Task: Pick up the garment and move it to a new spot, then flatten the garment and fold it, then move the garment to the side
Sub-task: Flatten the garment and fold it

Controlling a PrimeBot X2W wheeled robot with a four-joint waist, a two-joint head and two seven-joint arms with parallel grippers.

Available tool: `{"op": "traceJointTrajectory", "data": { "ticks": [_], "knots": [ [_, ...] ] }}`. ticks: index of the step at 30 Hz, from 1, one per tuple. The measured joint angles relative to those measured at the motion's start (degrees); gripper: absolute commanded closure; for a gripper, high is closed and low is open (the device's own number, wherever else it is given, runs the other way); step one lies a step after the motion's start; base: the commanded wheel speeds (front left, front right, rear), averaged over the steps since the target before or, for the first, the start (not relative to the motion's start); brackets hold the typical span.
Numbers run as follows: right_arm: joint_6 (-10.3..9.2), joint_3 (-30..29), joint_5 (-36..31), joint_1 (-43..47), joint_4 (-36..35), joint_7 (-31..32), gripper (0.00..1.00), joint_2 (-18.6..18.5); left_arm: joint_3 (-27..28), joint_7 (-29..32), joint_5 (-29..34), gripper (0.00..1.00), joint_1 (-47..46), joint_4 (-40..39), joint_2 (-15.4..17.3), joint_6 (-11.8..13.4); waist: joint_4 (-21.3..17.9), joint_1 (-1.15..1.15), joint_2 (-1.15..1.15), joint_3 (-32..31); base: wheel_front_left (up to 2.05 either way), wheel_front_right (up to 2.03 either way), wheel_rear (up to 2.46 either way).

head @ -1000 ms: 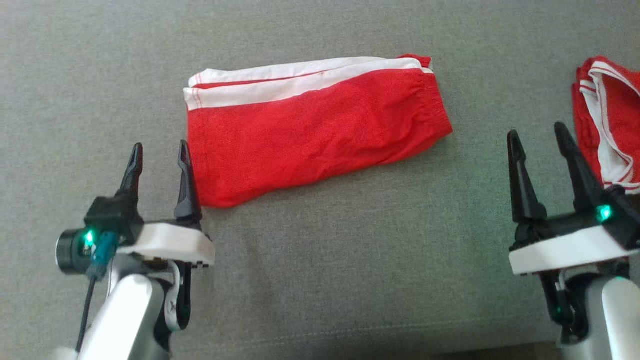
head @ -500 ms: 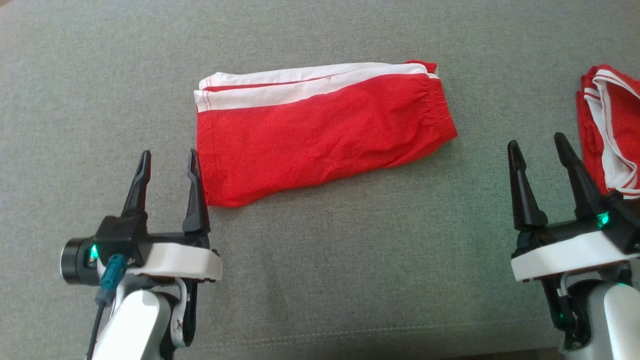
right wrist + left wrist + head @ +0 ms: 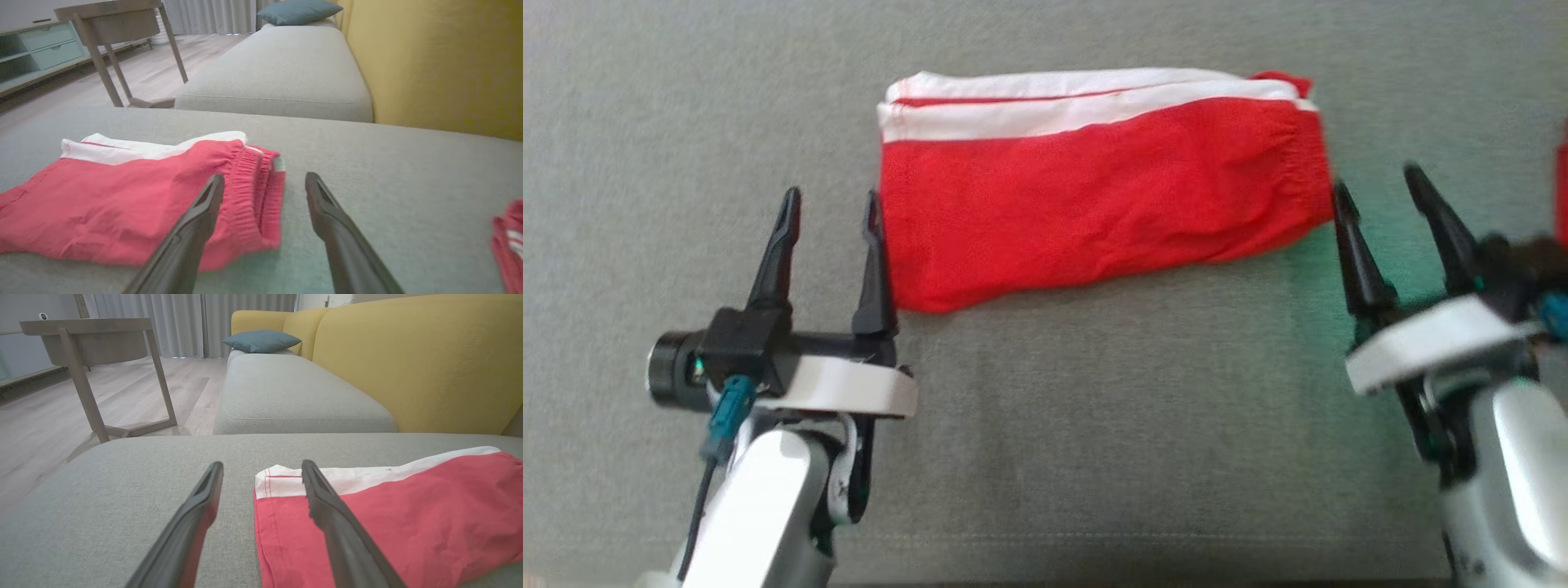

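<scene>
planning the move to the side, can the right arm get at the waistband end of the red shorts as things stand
Probably yes: the right gripper sits open beside the waistband end of the red shorts, with only bare cushion between.

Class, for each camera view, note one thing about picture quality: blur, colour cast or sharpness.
Head view: right end effector motion-smeared, green cast on the grey cushion beside it. Left wrist view: crisp on the red shorts. Right wrist view: softer; second red garment at the edge blurred.

Right edge cuts second red garment, also blurred; right end effector blurred too.
</scene>
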Motion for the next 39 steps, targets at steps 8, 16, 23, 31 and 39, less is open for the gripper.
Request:
{"op": "traceJointTrajectory", "data": {
  "ticks": [8, 16, 23, 31, 39],
  "knots": [
    [0.00, 3.4, 2.2, -10.1, 10.8, 6.4, 0.00, -3.0, -0.3, 0.0, 1.5, 0.00, -2.5, 0.6, -2.3, -1.3, 3.5, 0.00, 0.00, 3.7, 0.00, 0.00, 0.00],
    [0.01, 2.6, 6.7, -15.7, 15.3, 15.8, 0.00, -5.4, 0.1, -0.4, 3.1, 0.00, -3.3, 0.7, -3.8, -2.4, 4.8, 0.00, 0.00, 5.8, 0.00, 0.00, 0.00],
    [0.00, 5.6, 14.1, -19.8, 15.9, 24.2, 0.85, -7.9, 0.4, -0.4, 4.1, 0.00, -4.1, 1.3, -4.7, -3.4, 4.8, 0.00, 0.00, 6.7, 0.00, 0.00, 0.00],
    [0.00, 8.8, 20.4, -17.7, 12.1, 26.3, 1.00, -11.5, 1.8, -0.4, 5.0, 0.00, -4.0, 2.3, -5.3, -4.5, 4.0, 0.00, 0.00, 5.2, 0.00, 0.00, 0.00],
    [0.00, 5.6, 24.5, -8.8, 9.2, 23.7, 1.00, -15.8, 2.4, -0.4, 5.1, 0.00, -2.9, 3.0, -5.4, -4.9, 2.3, 0.00, 0.00, 2.2, 0.00, 0.00, 0.00]
  ]
}}
